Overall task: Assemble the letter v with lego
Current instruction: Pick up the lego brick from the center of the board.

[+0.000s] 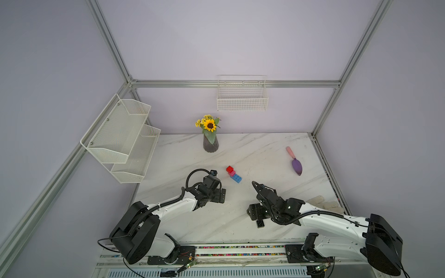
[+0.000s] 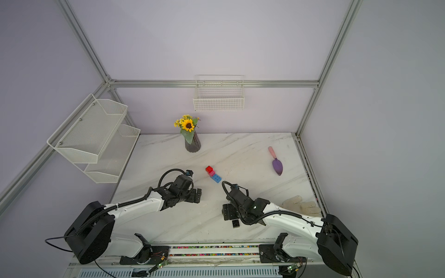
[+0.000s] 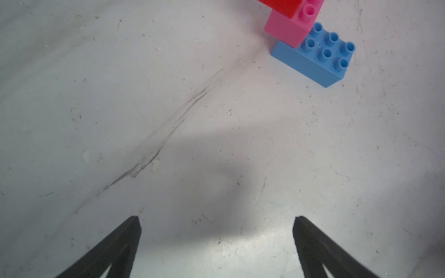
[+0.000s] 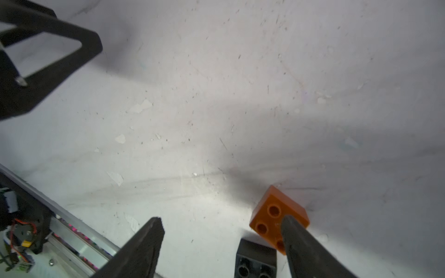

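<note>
Orange-brown plastic shows only to the right wrist camera: the orange brick (image 4: 272, 211) lies studs up, partly behind one finger of the right gripper (image 4: 221, 219), while both top views hide it under that gripper's body. Just beside it, closer to the gripper's base, sits the black brick (image 4: 255, 257), inside the gap but just beside that same finger. The right fingers stand spread, bare table (image 4: 216, 120) between their tips, pinching nothing; whether one touches the orange brick cannot be told. Only the left wrist view gives the studs of the blue brick (image 3: 313, 60): six bare, the pink brick (image 3: 286, 31) seated on one end and the red brick (image 3: 279, 6) stepped onto the pink. The left gripper (image 3: 216, 219) has its fingers spread wide and empty, the blue brick well ahead of the tips and off to one side, apart from both. The table is white marble-look, grey-veined, scuffed and flecked up close. Black and orange lie nearer than the blue brick and to its right. Right of the blue brick and slightly beyond rests a purple trowel (image 1: 295, 162); beyond the blue brick, at the table's back edge, a sunflower vase (image 1: 210, 144); higher, a wire basket (image 1: 242, 96) on the lilac wall (image 1: 240, 48); to the blue brick's left, a two-tier mesh shelf (image 1: 120, 137).
</note>
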You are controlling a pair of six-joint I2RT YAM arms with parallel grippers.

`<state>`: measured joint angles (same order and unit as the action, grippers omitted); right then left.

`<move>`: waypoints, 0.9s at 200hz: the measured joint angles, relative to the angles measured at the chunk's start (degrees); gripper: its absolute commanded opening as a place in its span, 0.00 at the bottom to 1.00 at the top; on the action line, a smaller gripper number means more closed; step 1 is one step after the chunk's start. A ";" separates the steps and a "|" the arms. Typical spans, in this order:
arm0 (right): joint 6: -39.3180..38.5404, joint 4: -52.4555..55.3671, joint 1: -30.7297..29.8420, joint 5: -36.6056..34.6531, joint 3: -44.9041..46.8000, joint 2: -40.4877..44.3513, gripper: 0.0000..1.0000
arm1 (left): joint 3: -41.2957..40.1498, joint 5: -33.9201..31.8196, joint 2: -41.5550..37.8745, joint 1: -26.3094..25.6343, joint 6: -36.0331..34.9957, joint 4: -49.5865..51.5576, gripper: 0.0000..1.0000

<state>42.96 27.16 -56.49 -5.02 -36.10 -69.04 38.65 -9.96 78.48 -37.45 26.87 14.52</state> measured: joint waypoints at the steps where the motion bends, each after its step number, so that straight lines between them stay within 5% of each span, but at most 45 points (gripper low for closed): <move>1: 0.20 0.09 -0.33 -0.22 -0.02 -0.09 0.81 | -0.07 0.04 -0.07 -0.04 0.07 -0.09 1.00; 51: 12.76 6.80 -13.68 -12.79 -1.40 -5.73 0.81 | -6.19 1.20 -2.14 -1.36 2.29 -5.03 1.00; 107: 21.09 12.50 -15.06 -19.67 -4.28 -7.96 0.82 | -9.92 2.36 -4.13 -1.66 3.63 -7.17 1.00; 180: 28.55 13.20 -16.85 -20.13 -3.34 -8.79 0.75 | -10.16 3.63 -4.39 -1.70 4.07 -8.02 1.00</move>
<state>71.50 40.36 -73.34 -25.15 -39.44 -77.82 28.49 -6.33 74.08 -39.16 30.94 6.50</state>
